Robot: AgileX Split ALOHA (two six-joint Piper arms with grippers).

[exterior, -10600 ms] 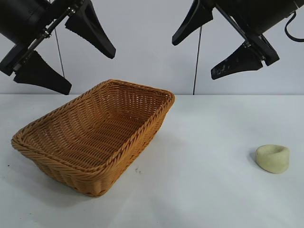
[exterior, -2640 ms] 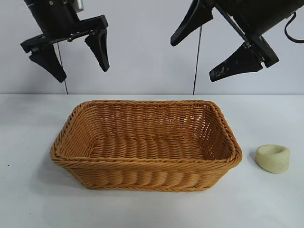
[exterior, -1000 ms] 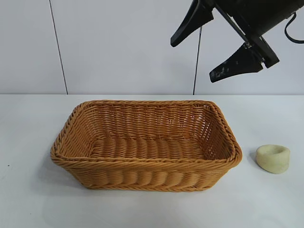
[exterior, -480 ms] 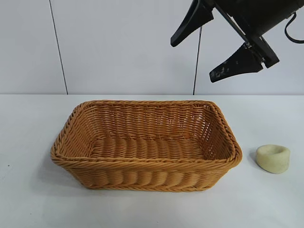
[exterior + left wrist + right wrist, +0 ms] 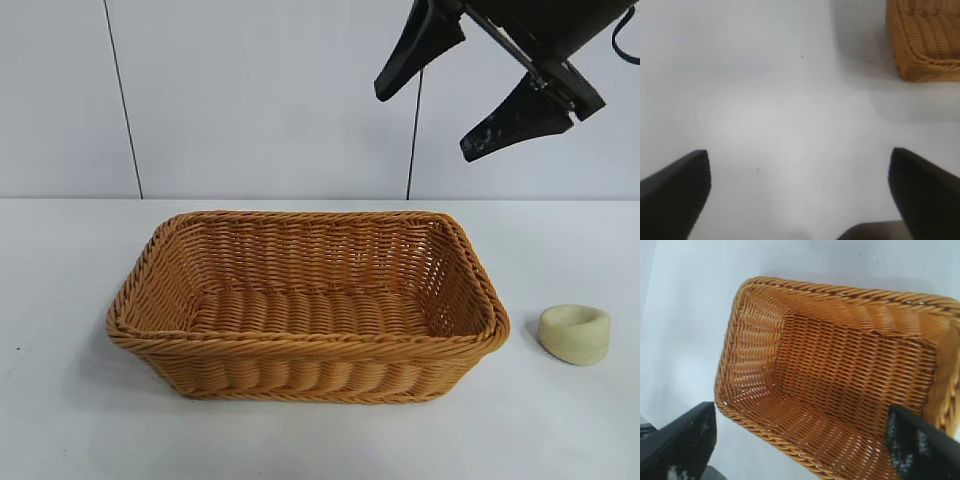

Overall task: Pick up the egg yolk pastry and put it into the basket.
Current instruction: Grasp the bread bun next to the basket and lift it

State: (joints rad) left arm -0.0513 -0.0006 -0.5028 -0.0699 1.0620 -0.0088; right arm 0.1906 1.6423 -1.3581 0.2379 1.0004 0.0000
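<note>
Hovering high over the basket: right gripper, fingers spread, empty. Pastry sits beside the basket (left gripper also spread, off-side).

White bench, matte and level, spanning the full width of the exterior view. Pale panelled wall behind it, meeting the bench along a straight horizontal edge. Two thin dark vertical seams divide the wall into panels. A few tiny dark specks dot the bench surface.
</note>
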